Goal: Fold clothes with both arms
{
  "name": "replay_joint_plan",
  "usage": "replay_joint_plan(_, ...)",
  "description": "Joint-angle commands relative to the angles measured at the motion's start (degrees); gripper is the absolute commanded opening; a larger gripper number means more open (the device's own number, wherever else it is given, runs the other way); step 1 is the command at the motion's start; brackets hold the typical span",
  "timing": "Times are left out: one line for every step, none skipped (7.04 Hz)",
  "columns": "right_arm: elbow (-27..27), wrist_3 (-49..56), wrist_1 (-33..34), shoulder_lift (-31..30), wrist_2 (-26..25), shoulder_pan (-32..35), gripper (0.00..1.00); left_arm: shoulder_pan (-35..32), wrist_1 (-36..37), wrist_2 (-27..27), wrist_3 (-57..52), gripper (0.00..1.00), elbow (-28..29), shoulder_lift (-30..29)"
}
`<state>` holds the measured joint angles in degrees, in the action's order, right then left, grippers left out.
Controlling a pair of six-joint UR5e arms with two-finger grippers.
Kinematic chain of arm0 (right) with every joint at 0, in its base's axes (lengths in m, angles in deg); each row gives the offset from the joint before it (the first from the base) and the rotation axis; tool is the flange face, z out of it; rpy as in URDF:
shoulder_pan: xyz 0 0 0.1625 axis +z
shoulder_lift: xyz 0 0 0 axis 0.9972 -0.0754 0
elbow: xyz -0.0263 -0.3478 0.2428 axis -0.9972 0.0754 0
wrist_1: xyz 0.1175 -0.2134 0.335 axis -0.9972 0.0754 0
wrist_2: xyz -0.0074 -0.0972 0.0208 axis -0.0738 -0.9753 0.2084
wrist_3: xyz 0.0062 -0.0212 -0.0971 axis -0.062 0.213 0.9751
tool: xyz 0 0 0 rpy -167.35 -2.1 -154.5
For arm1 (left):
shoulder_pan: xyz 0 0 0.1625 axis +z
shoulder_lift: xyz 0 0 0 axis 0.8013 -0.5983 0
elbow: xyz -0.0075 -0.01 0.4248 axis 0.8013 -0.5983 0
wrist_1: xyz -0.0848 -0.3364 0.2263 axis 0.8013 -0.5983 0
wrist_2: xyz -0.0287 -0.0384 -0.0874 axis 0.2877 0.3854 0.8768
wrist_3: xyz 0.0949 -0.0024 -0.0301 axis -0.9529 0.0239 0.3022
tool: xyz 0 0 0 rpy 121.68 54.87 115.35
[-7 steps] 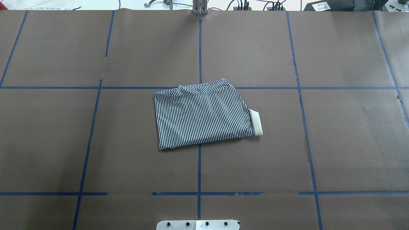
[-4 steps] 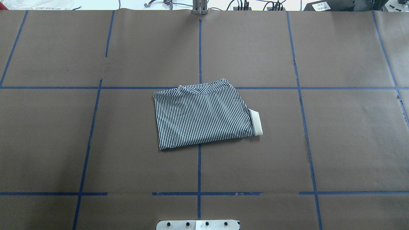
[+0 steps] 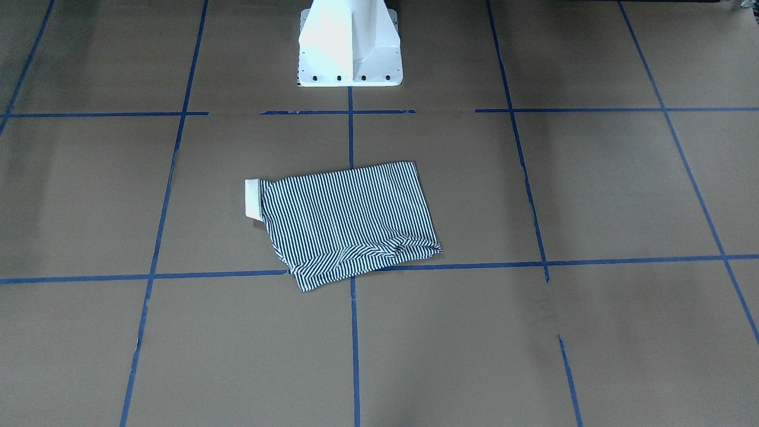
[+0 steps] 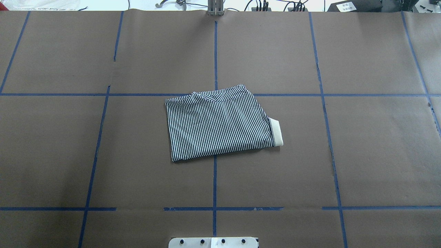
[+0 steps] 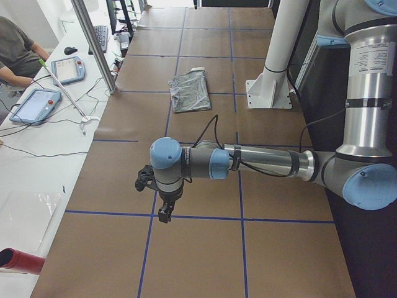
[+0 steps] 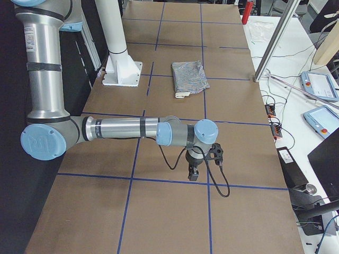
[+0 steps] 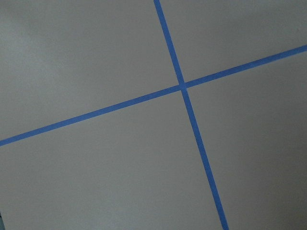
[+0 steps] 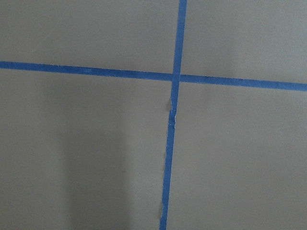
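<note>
Overall, worktop [image 4: 379,155]: brown paper ruled into large squares by blue tape lines [image 4: 215,51]; the white pedestal [image 3: 350,47] stands at the middle of the robot-side edge.
Left arm [image 5: 267,162]: stretched low over the worktop's end on the robot's left, well apart from the garment.
Right arm [image 6: 122,128]: the mirror pose, over the opposite end, equally far from the garment.
Polo shirt [image 4: 218,124]: lies at the middle of the worktop, across the central tape line, folded to a compact rectangle. Its far edge is slightly rumpled, with one layer ridged up.
Collar [image 4: 276,132]: a cream strip showing past the shirt's edge on the robot's right.
Left pincer [image 5: 164,214]: points down above a tape crossing and holds nothing; whether its fingers are apart or together cannot be told.
Right pincer [image 6: 193,173]: likewise downward above a tape crossing, empty, its finger spacing not readable.
Step in hand: judged finished or nearly so, since the folds are made and both arms stand clear.
Next move: if any, both arms would have to travel to the centre to flatten the ridged far edge. They would need low, light grasps that do not drag the folded layers open.
</note>
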<state>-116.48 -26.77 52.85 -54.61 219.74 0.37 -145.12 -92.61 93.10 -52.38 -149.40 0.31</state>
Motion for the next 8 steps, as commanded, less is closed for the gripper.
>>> replay_joint_plan(0.5, -0.5, 0.0, -0.4, 0.1, 0.0, 1.00, -0.1, 0.3, 4.5, 0.2, 1.00, 3.2, 0.5)
replay_joint_plan(0.5, -0.5, 0.0, -0.4, 0.2, 0.0, 1.00, -0.1, 0.3, 6.9, 0.4, 1.00, 3.6, 0.9)
replay_joint_plan(0.5, -0.4, 0.1, -0.5, 0.2, 0.0, 1.00, -0.1, 0.2, 6.6, 5.3, 1.00, 3.3, 0.9)
replay_joint_plan(0.5, -0.4, 0.0, -0.5, 0.3, 0.0, 1.00, -0.2, 0.0, 5.1, 9.5, 1.00, 2.6, 1.1)
replay_joint_plan(0.6, -0.4, 0.0, -0.5, 0.3, -0.1, 1.00, -0.2, -0.1, -0.7, 9.5, 1.00, 2.1, 0.3)
replay_joint_plan(0.6, -0.4, 0.1, -0.5, 0.4, -0.1, 1.00, -0.1, 0.2, -3.9, 9.8, 1.00, 1.7, 0.0)
replay_joint_plan(0.4, -0.4, 0.0, -0.6, 0.4, -0.1, 1.00, -0.2, 0.2, -1.7, 9.9, 1.00, 1.8, 1.1)
replay_joint_plan(0.5, -0.4, 0.0, -0.9, 0.3, -0.1, 1.00, -0.2, 0.2, 1.0, 9.8, 1.00, 1.9, 1.2)
